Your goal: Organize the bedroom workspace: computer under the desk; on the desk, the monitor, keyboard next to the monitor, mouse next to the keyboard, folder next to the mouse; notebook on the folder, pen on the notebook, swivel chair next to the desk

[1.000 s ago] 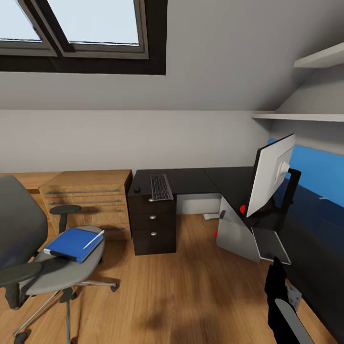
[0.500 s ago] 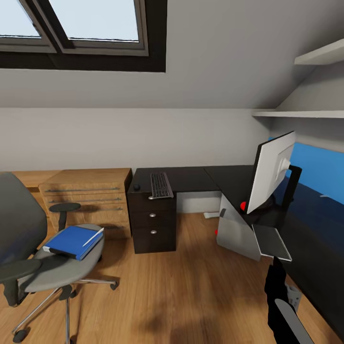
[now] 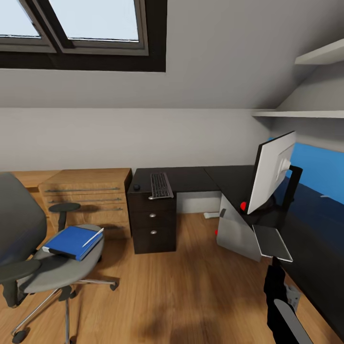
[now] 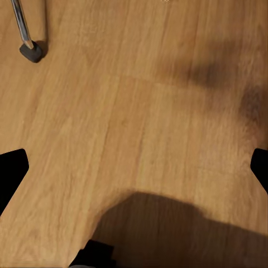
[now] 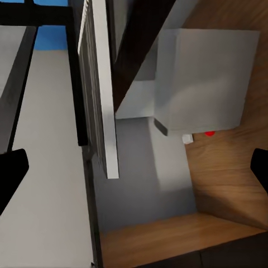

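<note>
I'm in an attic bedroom fitted out as a home office. A sloped ceiling with a skylight (image 3: 81, 24) sits over a black L-shaped desk (image 3: 196, 179) carrying a monitor (image 3: 270, 174) and keyboard (image 3: 161, 186). There's a grey swivel chair (image 3: 33, 248), wooden drawers (image 3: 88, 196), wall shelves (image 3: 306, 114) and a wood plank floor (image 3: 191, 296).

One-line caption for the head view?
Blue folder with white pen on grey swivel chair; dark keyboard on black desk.
</note>
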### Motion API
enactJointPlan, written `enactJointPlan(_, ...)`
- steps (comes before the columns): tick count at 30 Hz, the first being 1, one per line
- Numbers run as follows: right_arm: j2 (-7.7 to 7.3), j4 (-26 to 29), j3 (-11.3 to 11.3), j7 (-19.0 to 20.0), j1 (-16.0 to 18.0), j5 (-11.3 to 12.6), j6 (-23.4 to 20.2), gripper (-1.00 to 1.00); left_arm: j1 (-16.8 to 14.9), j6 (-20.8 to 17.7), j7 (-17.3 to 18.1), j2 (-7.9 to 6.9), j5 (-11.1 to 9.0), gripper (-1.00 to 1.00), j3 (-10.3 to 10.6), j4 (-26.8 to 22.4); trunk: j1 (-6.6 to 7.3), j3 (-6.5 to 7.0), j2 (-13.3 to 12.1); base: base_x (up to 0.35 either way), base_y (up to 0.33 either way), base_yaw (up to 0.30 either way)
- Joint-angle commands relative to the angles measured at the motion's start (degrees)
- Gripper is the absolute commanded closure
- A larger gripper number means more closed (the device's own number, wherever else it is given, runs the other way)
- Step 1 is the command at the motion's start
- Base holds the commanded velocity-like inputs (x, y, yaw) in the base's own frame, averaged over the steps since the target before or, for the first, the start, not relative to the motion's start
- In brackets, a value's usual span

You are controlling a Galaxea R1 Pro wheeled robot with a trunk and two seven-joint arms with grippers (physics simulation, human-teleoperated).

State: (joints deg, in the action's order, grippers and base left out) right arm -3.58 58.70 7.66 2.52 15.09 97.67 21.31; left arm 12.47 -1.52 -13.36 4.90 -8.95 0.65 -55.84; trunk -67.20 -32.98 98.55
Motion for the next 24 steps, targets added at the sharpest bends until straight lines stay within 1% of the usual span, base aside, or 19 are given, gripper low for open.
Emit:
enactJointPlan(1, -0.02, -0.2, -0.1, 0.4, 0.0, 0.6, 0.2, -1.00, 0.0, -0.2, -0.2, -0.03, -0.4, -1.00, 0.1, -0.1, -0.01, -0.05, 0.0, 0.173, 0.040, 0.000)
enactJointPlan(5, -0.02, -1.0, -0.2, 0.6, 0.0, 0.6, 0.2, -1.00, 0.0, -0.2, -0.2, -0.04, -0.4, -1.00, 0.1, -0.1, -0.01, -0.05, 0.0, 0.219, 0.059, 0.000)
enactJointPlan(10, -0.02, -1.2, -0.2, 0.6, 0.0, 0.6, 0.2, -1.00, 0.0, -0.2, -0.3, -0.04, -0.4, -1.00, 0.1, -0.1, -0.01, -0.05, 0.0, 0.069, 0.014, 0.000)
enactJointPlan(14, -0.06, -1.2, -0.1, 0.6, 0.0, 0.6, 0.2, -1.00, 0.0, -0.2, -0.3, -0.06, -0.4, -1.00, 0.1, -0.1, -0.01, -0.05, 0.0, 0.191, 0.002, 0.000)
enactJointPlan(19, -0.11, -1.2, -0.1, 0.6, 0.0, 0.6, 0.1, -1.00, 0.0, -0.2, -0.3, -0.06, -0.4, -1.00, 0.1, -0.1, -0.01, -0.05, 0.0, 0.079, 0.000, 0.000)
enactJointPlan(24, -0.11, -1.2, -0.1, 0.6, 0.0, 0.5, 0.1, -1.00, 0.0, -0.2, -0.3, -0.07, -0.4, -1.00, 0.1, -0.1, -0.01, -0.05, 0.0, 0.204, 0.000, 0.000)
